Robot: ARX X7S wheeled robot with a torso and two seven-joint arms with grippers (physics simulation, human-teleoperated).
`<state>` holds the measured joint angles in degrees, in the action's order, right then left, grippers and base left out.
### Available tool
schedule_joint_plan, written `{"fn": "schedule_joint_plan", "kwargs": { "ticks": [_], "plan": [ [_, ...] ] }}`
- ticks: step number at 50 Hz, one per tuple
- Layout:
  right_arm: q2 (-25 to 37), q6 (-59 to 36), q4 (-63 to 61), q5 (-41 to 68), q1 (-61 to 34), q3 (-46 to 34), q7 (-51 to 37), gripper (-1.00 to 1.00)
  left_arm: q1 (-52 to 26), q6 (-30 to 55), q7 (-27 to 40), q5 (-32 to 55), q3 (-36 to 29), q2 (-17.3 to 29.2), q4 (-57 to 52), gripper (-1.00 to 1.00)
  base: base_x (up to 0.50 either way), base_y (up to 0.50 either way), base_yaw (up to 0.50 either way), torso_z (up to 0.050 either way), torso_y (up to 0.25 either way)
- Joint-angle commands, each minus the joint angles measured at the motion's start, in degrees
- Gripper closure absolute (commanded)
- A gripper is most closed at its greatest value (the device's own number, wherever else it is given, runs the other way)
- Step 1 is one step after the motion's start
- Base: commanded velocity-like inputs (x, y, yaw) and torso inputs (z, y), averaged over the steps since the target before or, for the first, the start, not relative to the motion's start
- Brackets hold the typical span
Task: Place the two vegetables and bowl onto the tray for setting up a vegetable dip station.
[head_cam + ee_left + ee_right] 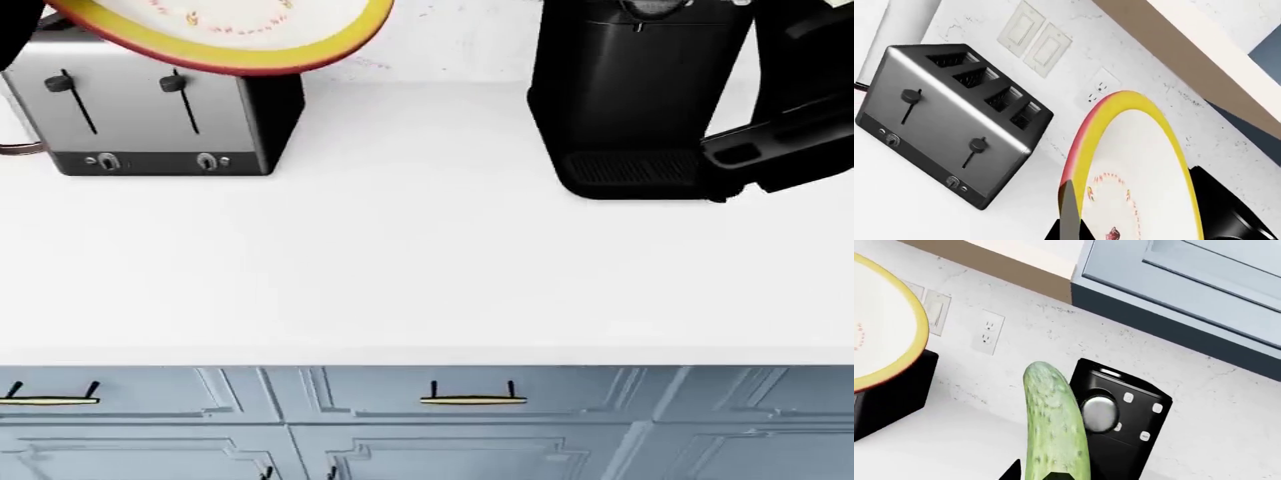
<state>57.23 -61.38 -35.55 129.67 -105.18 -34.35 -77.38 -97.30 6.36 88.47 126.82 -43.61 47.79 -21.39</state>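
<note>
Yellow-rimmed bowl point(1137, 170) seemingly pinched by left gripper point(1071, 220); right gripper point(1054, 475) clamps cucumber point(1054, 425).

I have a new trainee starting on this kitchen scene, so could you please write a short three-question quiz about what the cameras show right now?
1. True or false: the long bumpy light-green cucumber lies flat on the white countertop.
2. Which appliance appears below the raised wide round bowl with a yellow rim in the head view: A) the silver four-slot toaster, B) the black coffee machine, C) a microwave?
3. Fill in: the shallow wooden tray is ____ in all three views.

Key: 1. False, it is held up in front of the right wrist camera. 2. A. 3. Not visible.
</note>
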Motion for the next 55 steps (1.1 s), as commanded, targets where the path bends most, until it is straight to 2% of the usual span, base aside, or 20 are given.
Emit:
{"fn": "schedule_joint_plan", "kwargs": {
  "ticks": [1,8,31,55],
  "plan": [
    [-0.2,-0.8,0.1,-0.5,-0.8,-0.5,0.2,1.0,-2.3,-0.9,-0.4,0.4,-0.7,0.5,-0.5,1.0,0.0,0.5,0.0,0.0,0.0],
    [0.6,-0.5,-0.9,-2.2,1.1,0.3,1.6,1.0,-2.4,-1.5,-0.9,0.4,-1.5,0.8,-0.6,1.0,0.0,0.5,0.0,0.0,0.0],
    [-0.3,-0.2,0.2,-0.1,-2.5,-2.0,-1.0,1.0,-2.6,-2.9,-2.1,0.6,-2.7,1.2,-0.9,1.0,0.0,0.5,0.0,0.0,0.0],
    [-0.3,0.3,-0.6,-1.5,-2.0,-2.5,0.1,1.0,-3.0,-3.8,-2.4,0.7,-4.0,1.5,-1.5,1.0,0.0,0.5,0.0,0.0,0.0]
  ]
}}
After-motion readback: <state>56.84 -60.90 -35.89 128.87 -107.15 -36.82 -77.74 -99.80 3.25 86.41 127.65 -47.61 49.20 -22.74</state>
